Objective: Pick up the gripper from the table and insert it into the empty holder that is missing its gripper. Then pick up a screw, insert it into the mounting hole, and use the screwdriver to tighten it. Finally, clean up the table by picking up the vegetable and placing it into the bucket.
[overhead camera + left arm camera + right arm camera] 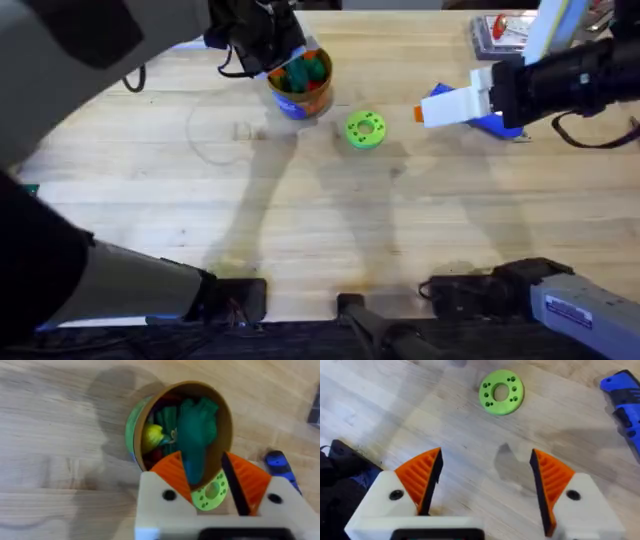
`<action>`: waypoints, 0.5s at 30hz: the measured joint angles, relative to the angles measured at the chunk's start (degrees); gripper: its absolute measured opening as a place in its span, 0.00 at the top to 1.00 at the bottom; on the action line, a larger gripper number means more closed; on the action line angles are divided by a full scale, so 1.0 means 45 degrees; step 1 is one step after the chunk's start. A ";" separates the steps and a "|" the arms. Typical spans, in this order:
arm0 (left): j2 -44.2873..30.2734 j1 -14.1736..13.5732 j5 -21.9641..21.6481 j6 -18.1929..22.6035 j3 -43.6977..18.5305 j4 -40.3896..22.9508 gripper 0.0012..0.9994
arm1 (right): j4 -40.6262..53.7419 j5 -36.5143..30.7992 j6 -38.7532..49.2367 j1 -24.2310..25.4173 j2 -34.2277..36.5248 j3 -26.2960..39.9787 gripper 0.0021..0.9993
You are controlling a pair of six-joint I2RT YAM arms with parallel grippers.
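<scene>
The left gripper (207,480) hangs directly above the bucket (180,430). Its jaws stand apart, with the orange ribbed pads (170,472) on either side of a dark green vegetable (196,435). Whether the pads touch the vegetable cannot be told from the left wrist view; the lower end of the piece shows between the pads, above the white gripper body. The vegetable is soft-edged and rounded, and lies inside the bucket against its near wall. A small yellow item (152,436) sits beside it; its shape is hard to make out. The bucket is a round cup with a tan inner wall. In the overhead view the left gripper (268,45) is dark and partly covers the bucket (301,85), which shows an orange upper part and a blue lower part.

The right gripper (485,487) hovers over bare table, jaws wide apart and holding nothing. Its pads (422,475) are orange, ribbed and wedge-shaped on white fingers.

A flat lime-green disc (501,392) with a centre bore and a ring of small holes lies on the wooden table (300,220), between the bucket and the right gripper (430,110). A bright-blue screwdriver (624,402), cut off at the frame edge, lies near the right gripper. The table is pale wood with a visible grain.
</scene>
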State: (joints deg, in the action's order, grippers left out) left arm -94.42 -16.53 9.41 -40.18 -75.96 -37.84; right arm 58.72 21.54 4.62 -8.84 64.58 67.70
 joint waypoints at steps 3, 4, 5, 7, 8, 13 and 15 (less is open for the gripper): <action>-0.0124 0.0043 0.0072 -0.0025 0.0000 0.0081 0.41 | -0.0005 0.0000 0.0000 0.0000 0.0000 0.0000 0.01; -0.0111 0.0072 0.0100 -0.0029 0.0000 0.0147 0.39 | -0.0005 0.0000 0.0000 0.0000 0.0000 0.0000 0.01; -0.0094 0.0116 0.0114 -0.0029 0.0000 0.0179 0.38 | -0.0005 0.0000 0.0000 0.0000 0.0000 0.0000 0.01; -0.0071 0.0235 0.0130 0.0035 -0.0020 0.0175 0.34 | -0.0005 0.0000 0.0000 0.0000 0.0000 0.0000 0.01; -0.0054 0.0309 0.0149 0.0121 -0.0050 0.0154 0.29 | -0.0016 0.0000 0.0000 0.0000 0.0000 0.0000 0.01; 0.0576 0.0714 0.0198 0.1342 -0.0754 -0.1478 0.09 | 0.0063 0.0000 0.0000 0.0000 -0.0010 0.0146 0.01; 0.1120 0.0831 0.0203 0.2162 -0.1180 -0.2239 0.06 | 0.0099 0.0000 -0.0013 0.0000 -0.0062 0.0422 0.01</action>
State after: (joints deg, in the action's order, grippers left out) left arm -89.38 -12.79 10.33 -30.46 -81.27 -47.92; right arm 59.16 21.54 4.57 -8.84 64.30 69.60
